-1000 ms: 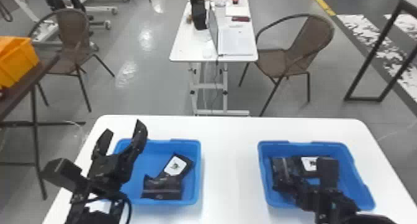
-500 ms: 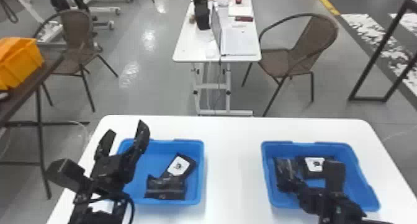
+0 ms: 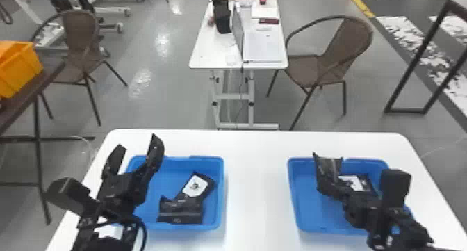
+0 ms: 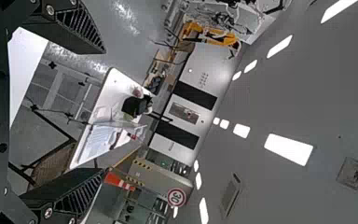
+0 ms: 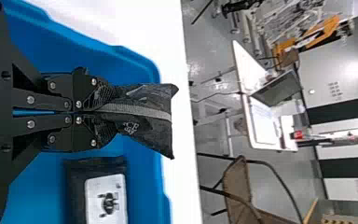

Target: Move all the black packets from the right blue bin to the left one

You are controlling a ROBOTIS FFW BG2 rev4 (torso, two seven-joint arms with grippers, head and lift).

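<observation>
- As the head view has it, the right claw point(image 3: 329, 189) is over the right bin point(image 3: 294, 198), gripping a black packet point(image 3: 328, 165), and a labelled packet point(image 3: 353, 183) lies below in there. Across at the left bin point(image 3: 208, 159), two packets lie touching inside, a slanted one point(image 3: 195, 186) and a plain one point(image 3: 180, 212). The left claw point(image 3: 138, 146) is by that bin's left side, wide open and empty.
- Left wrist view: the left claw point(image 4: 105, 112) shows a big gap between its fingers, nothing gripped.
- Right wrist view: the right claw point(image 5: 105, 112) has its fingers squeezed together on the black packet, which pokes out past the tips.
</observation>
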